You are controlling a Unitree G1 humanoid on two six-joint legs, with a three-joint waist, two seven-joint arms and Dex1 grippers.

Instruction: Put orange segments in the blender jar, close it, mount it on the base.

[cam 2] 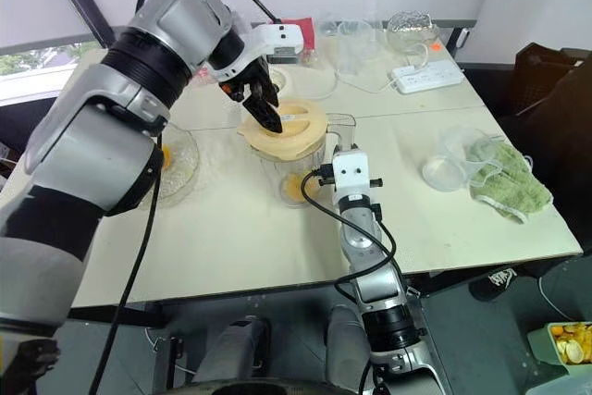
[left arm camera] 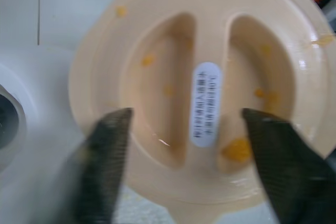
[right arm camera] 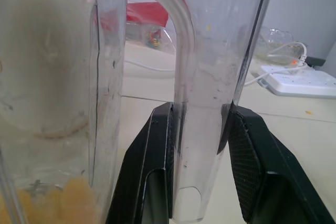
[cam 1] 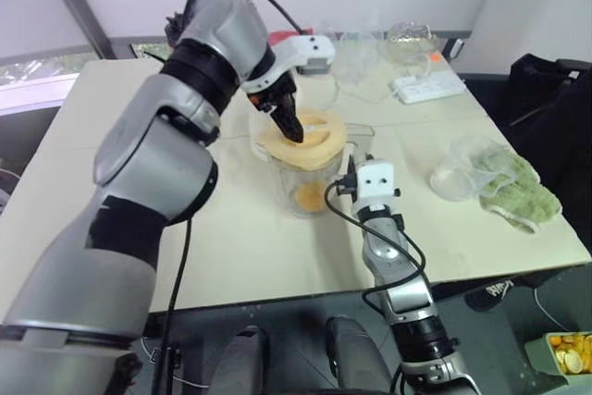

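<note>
The clear blender jar (cam 1: 305, 178) stands mid-table with orange segments (cam 1: 310, 196) in its bottom. A cream lid (cam 1: 319, 141) rests on its mouth, flecked with orange pulp. My left gripper (left arm camera: 186, 116) hangs just over the lid, pointing down, open, its fingers (left arm camera: 107, 150) spread to either side of the lid's centre ridge and holding nothing. My right gripper (right arm camera: 202, 145) is shut on the jar's clear handle (right arm camera: 202, 103) from the near side. The white base (left arm camera: 31, 145) with its dark socket shows beside the jar in the left wrist view.
A scalloped glass bowl (cam 2: 176, 159) with an orange piece sits left of the jar. A power strip (cam 1: 427, 88) and glassware (cam 1: 412, 39) lie at the back right. A clear cup and green cloth (cam 1: 518, 187) rest at the right edge.
</note>
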